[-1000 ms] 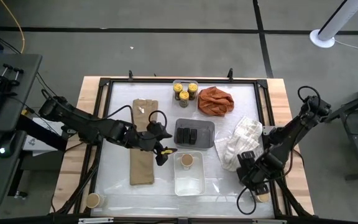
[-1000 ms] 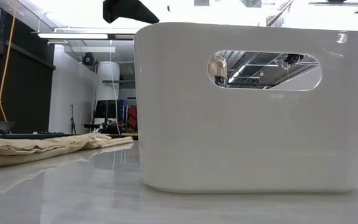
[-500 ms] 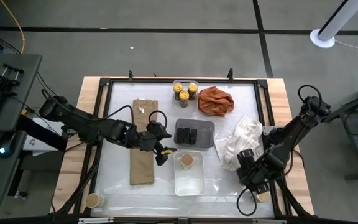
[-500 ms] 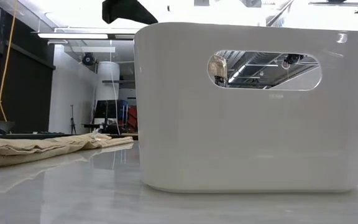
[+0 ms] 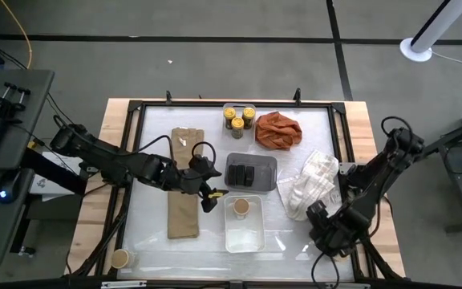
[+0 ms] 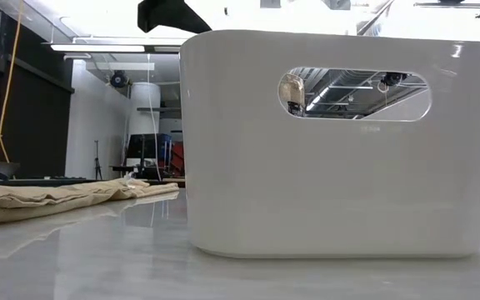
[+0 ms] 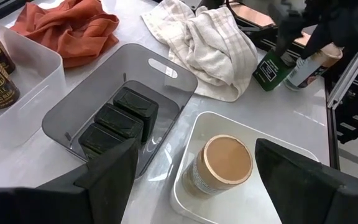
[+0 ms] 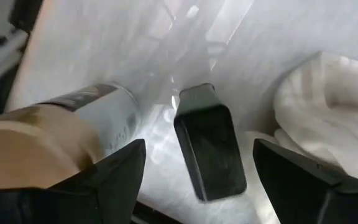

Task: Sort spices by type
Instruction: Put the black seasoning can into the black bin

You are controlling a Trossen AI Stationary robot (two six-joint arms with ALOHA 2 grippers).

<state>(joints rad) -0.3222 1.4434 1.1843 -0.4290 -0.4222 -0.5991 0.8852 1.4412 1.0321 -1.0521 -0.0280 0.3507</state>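
Three yellow-lidded jars (image 5: 238, 119) stand in a clear tray (image 5: 229, 107) at the far side. Three dark tins (image 7: 119, 122) lie in the grey tray (image 5: 266, 163). One tan-topped tub (image 7: 226, 163) stands in the white tray (image 5: 244, 238). A second tub (image 8: 48, 142) is at the table's near right corner, beside a dark rectangular block (image 8: 210, 149). A third tub (image 5: 120, 258) stands on the white table top's near left corner. My left gripper (image 5: 209, 198) hovers open just left of the white tray. My right gripper (image 5: 333, 238) is open, low over the second tub. My right gripper has one finger (image 8: 107, 180) right next to the second tub's side (image 8: 104, 115), coming from above. I cannot tell whether it touches the tub. The other finger (image 8: 316, 180) stands well apart, with the dark block between the two.
A beige cloth (image 5: 184, 185) lies under my left arm. An orange cloth (image 5: 278, 130) lies at the far right and a white cloth (image 5: 311, 181) at the right. In the low view the white tray's wall (image 6: 332, 183) fills the picture. A black frame (image 5: 350, 144) rims the table.
My right gripper has gone a little toward the table's near edge and now covers the second tub in the high view. My left arm has kept still.
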